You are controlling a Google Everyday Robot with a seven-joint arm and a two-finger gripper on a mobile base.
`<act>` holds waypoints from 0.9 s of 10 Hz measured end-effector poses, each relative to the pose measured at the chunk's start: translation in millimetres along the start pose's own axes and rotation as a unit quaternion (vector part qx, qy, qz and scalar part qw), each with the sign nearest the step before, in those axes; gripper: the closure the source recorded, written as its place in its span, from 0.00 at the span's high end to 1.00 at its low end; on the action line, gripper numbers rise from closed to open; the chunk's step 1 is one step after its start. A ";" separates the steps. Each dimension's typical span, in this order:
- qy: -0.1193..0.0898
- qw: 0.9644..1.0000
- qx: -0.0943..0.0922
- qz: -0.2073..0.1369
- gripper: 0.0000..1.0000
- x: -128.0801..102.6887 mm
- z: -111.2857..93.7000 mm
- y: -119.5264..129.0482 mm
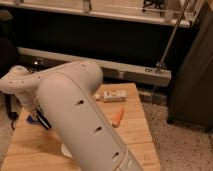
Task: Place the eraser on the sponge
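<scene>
My white arm fills the middle of the camera view and hides much of the wooden table point(140, 135). Its wrist bends down at the left, where the gripper point(41, 119) pokes out from behind the arm, shut on the eraser point(45, 122), a dark striped block held well above the tabletop. The sponge point(32, 119) shows as a small bright blue patch on the table right beside the eraser, to its left. The rest of the sponge is hidden by the arm.
A white oblong item with red and dark marks point(114, 95) lies at the table's back. An orange stick-shaped object point(118, 116) lies right of centre. A white rounded object point(66, 149) peeks from under the arm. A metal pole point(170, 45) and a dark cabinet point(192, 75) stand to the right.
</scene>
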 end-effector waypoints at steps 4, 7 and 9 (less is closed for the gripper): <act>-0.016 0.999 -0.033 0.002 0.00 -34.7 11.4 -8.9; 0.009 0.998 -0.047 -0.032 0.00 -45.7 8.0 -13.8; 0.023 0.995 -0.065 -0.067 0.00 -56.5 7.5 1.9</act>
